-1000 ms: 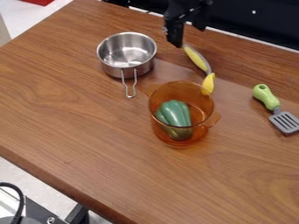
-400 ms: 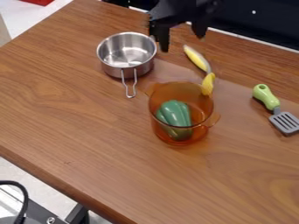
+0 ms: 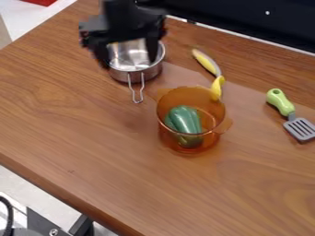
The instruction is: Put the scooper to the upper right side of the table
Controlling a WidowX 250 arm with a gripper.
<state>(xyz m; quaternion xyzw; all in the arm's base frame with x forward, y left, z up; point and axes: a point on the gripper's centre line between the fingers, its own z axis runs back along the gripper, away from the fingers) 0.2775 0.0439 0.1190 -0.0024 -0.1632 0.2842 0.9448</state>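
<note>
The end effector (image 3: 128, 62) looks all fuzzy and hides the back and some of the left side of the shiny pot (image 3: 138, 74). The top edge cuts off the red thing (image 3: 40, 2). The surface (image 3: 92, 152) gets cut off too, right and bottom.

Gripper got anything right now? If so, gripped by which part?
Nothing held. The gripper hangs over the metal saucepan, fingers spread, with only the pan's inside showing between them.
</note>
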